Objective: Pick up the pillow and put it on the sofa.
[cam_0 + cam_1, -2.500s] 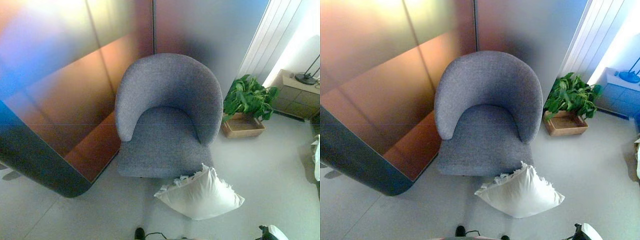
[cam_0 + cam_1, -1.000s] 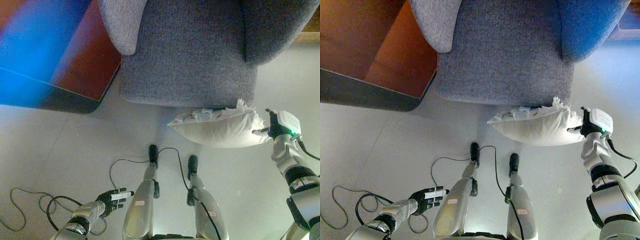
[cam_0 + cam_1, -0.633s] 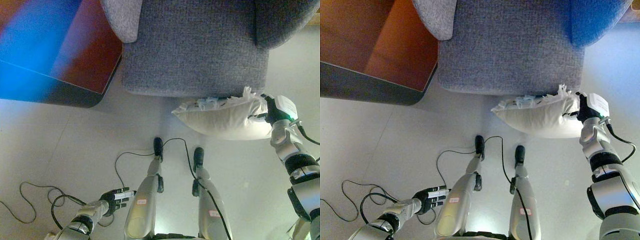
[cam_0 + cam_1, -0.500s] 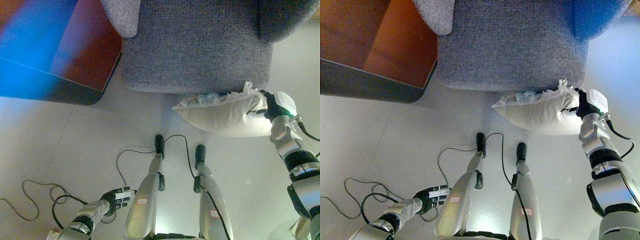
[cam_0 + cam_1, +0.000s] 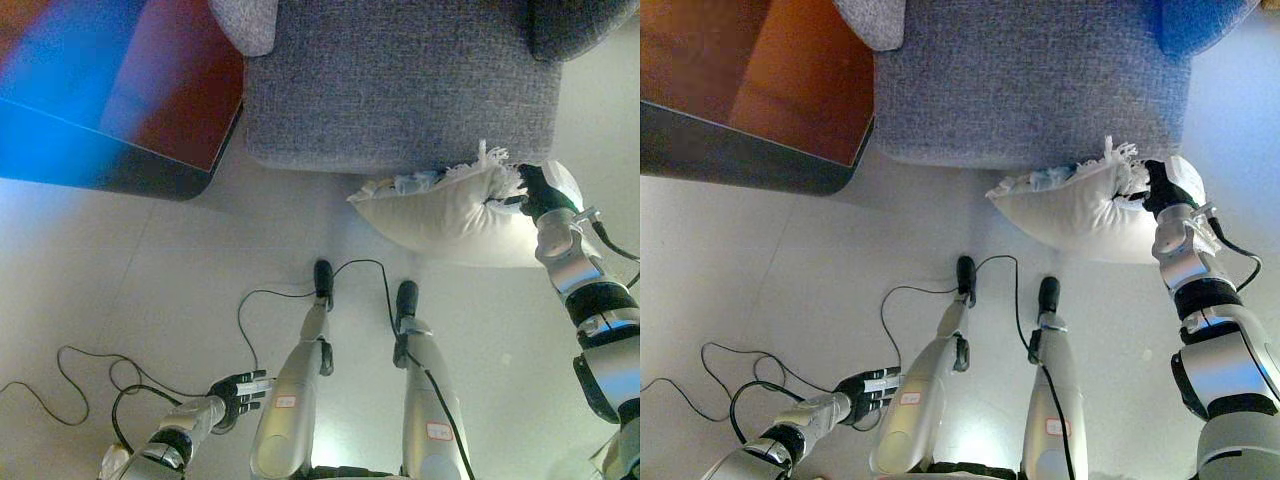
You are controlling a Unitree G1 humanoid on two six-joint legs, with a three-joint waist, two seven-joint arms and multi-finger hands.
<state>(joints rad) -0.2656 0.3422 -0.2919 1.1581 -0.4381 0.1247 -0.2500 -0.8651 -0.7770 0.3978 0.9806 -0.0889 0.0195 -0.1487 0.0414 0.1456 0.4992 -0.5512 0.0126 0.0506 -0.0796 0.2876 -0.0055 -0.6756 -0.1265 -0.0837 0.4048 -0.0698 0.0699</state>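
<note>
Pinching one white pillow (image 5: 455, 210), right hand (image 5: 533, 192) nears one sofa (image 5: 400, 85); left hand (image 5: 237, 391) spread.

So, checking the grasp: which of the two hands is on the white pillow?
The right hand, curled into the white fringed pillow's right end. The left hand hangs low, away from it.
</note>
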